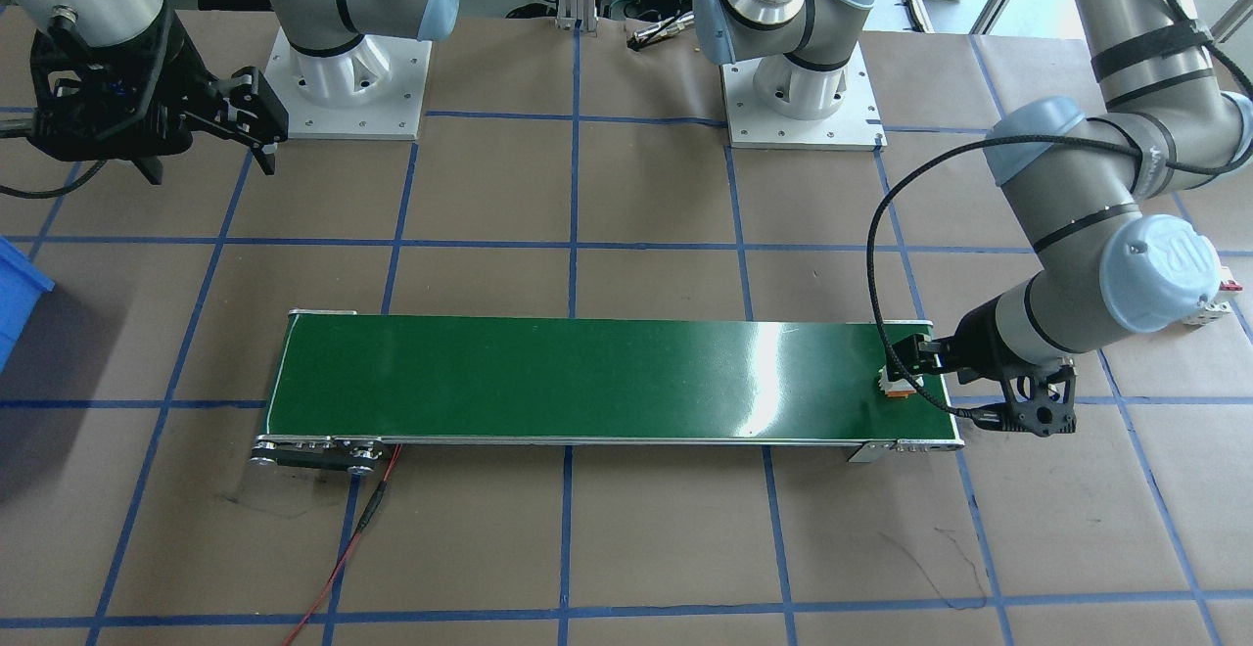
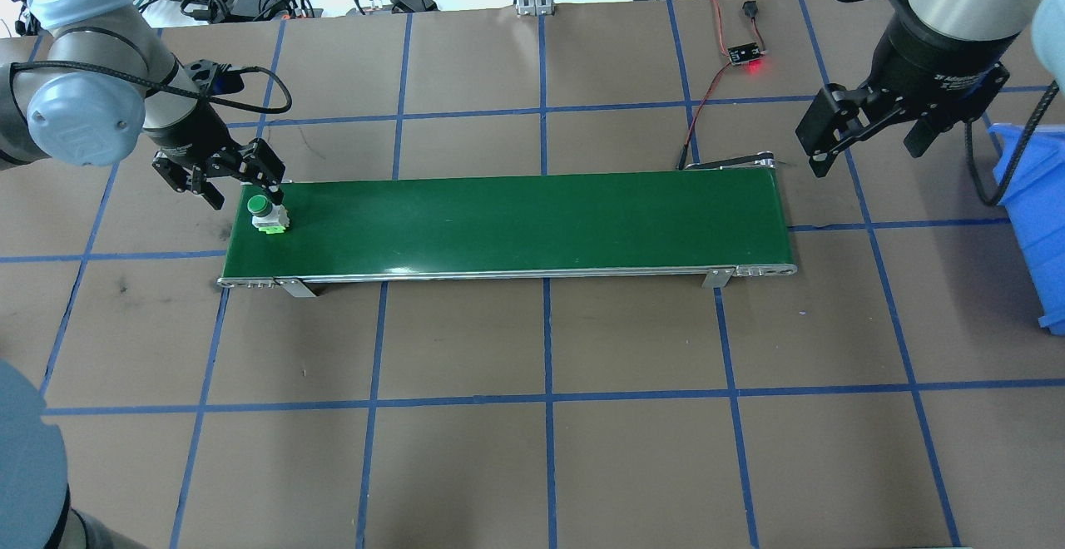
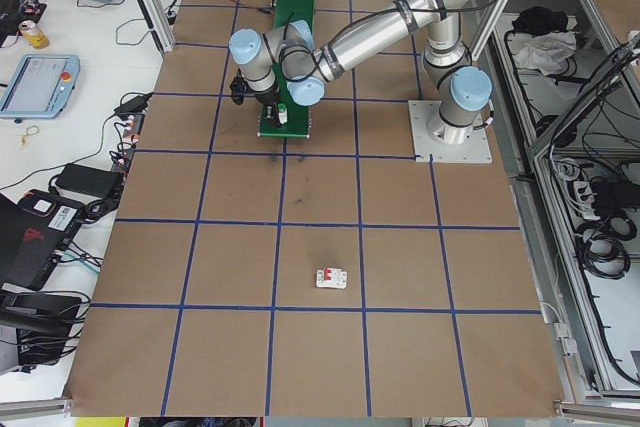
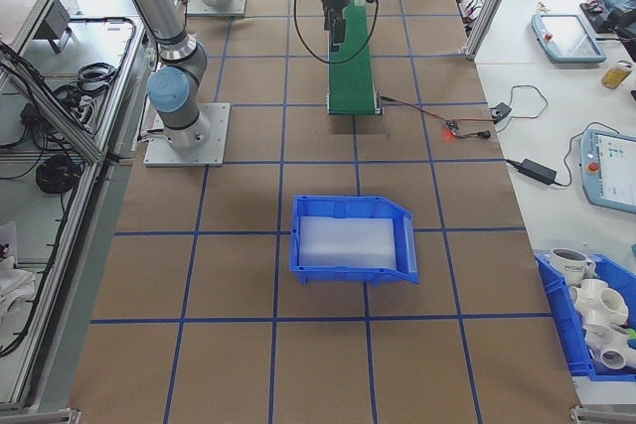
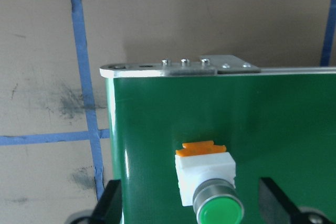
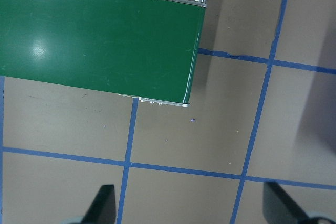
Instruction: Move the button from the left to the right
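The button (image 2: 268,215), with a green cap, white body and orange base, stands on the robot's-left end of the green conveyor belt (image 2: 532,216). My left gripper (image 2: 241,187) hovers just over it and is open. In the left wrist view the button (image 5: 210,187) sits between the two spread fingers (image 5: 107,203), with a gap on each side. From the front the button (image 1: 896,384) shows at the belt's right end. My right gripper (image 2: 865,137) hangs open and empty beyond the belt's other end, above bare table in the right wrist view.
A blue bin (image 2: 1036,216) stands at the table's right edge. A small board with a red light (image 2: 746,56) and its red wire lie behind the belt. A white circuit breaker (image 3: 331,278) lies on the table on the robot's left.
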